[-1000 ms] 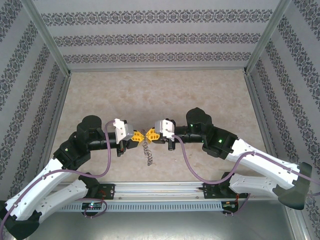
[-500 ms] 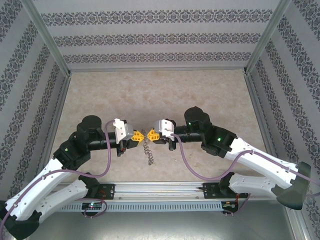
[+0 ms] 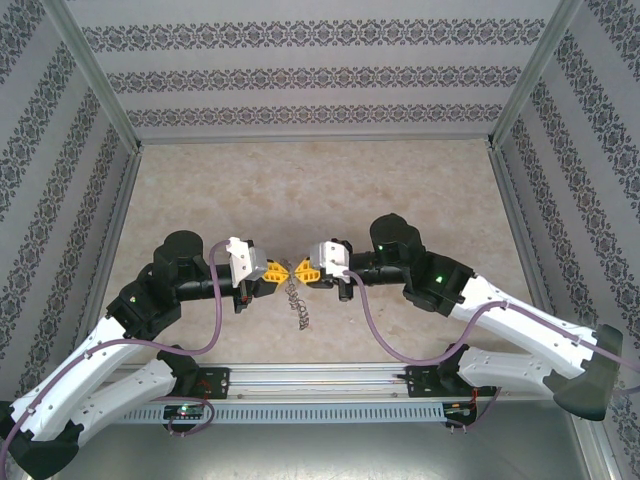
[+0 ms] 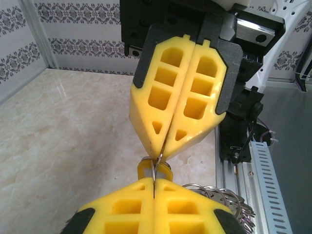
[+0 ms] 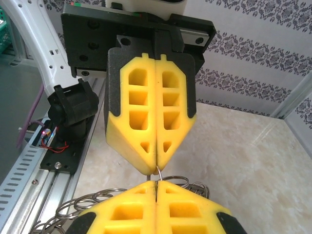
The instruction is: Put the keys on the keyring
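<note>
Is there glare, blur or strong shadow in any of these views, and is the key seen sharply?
Top view: even light, faint shadows; the keyring is tiny, without detail. Left wrist view: a sheen on the table; the key is sharp. Right wrist view: evenly lit, no strong shadow.

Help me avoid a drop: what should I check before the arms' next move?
1. Jaws of the left gripper shut on the thin wire of the keyring: ok.
2. Jaws of the right gripper shut on the same wire, tip to tip: ok.
3. Yellow loop of the key sits at the wire between the tips: ok.
4. Key threaded onto the ring: cannot tell.
5. Loose coils trail below the tips, on neither arm: ok.
</note>
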